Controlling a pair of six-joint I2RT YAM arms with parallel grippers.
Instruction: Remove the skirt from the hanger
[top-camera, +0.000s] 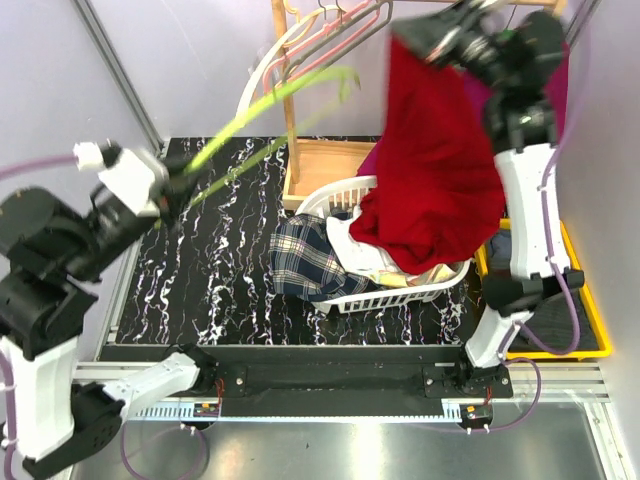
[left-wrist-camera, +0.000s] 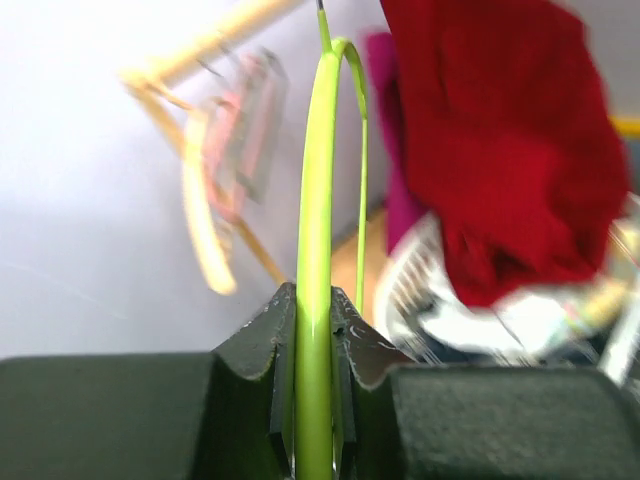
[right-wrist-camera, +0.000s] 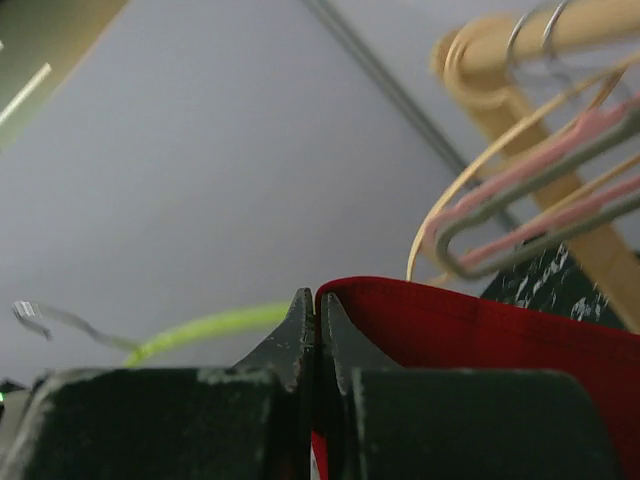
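My left gripper (top-camera: 178, 192) is shut on one end of the lime-green hanger (top-camera: 270, 108), which reaches up and right, blurred and bare of cloth. In the left wrist view the hanger (left-wrist-camera: 315, 230) runs straight up from between the closed jaws of that gripper (left-wrist-camera: 313, 305), and the red skirt (left-wrist-camera: 500, 140) hangs apart to its right. My right gripper (top-camera: 412, 32) is high at the back, shut on the top edge of the skirt (top-camera: 440, 170), which drapes down over the basket. In the right wrist view the skirt's hem (right-wrist-camera: 480, 320) is pinched in the gripper (right-wrist-camera: 318, 300), with the hanger (right-wrist-camera: 210, 325) to the left.
A white laundry basket (top-camera: 330, 196) holds a plaid garment (top-camera: 305, 260) and other clothes. A wooden rack (top-camera: 292, 120) behind it carries several pink and cream hangers (right-wrist-camera: 540, 210). A yellow-rimmed tray (top-camera: 592, 300) lies at the right edge, behind the right arm.
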